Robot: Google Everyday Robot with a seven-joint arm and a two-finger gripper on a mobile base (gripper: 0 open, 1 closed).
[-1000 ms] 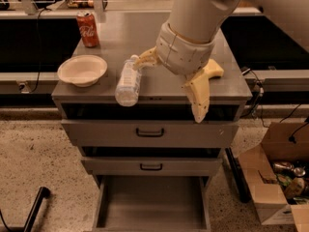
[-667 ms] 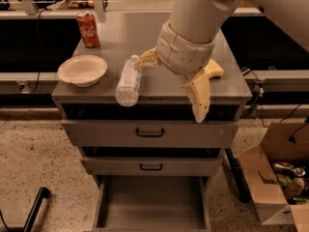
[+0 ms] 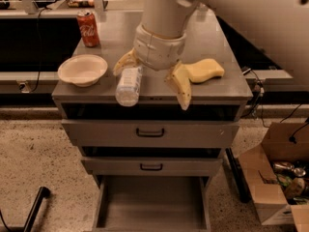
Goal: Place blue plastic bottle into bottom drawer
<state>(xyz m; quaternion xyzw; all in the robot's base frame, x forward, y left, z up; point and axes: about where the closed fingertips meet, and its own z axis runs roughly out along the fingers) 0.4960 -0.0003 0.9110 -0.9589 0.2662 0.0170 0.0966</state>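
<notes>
The blue plastic bottle [image 3: 129,86] lies on its side on the grey cabinet top, near the front edge, its base pointing to the front. My gripper [image 3: 151,88] hangs well above the top and is open. Its left yellow finger [image 3: 123,62] is above the bottle's cap end. Its right finger [image 3: 180,87] is well to the bottle's right, so the bottle lies below the fingers, nearer the left one. The wrist hides the bottle's cap end. The bottom drawer [image 3: 152,204] is pulled open below and holds nothing.
A cream bowl [image 3: 82,69] sits at the left front of the cabinet top [image 3: 212,93]. A red soda can [image 3: 88,28] stands behind the bowl. A yellow shape [image 3: 203,70] lies behind the right finger. The two upper drawers [image 3: 150,132] are shut. A cardboard box [image 3: 280,182] stands on the floor at right.
My gripper has moved left across the cabinet top, so its left finger is now above the bottle. The bottle, bowl and can have not moved.
</notes>
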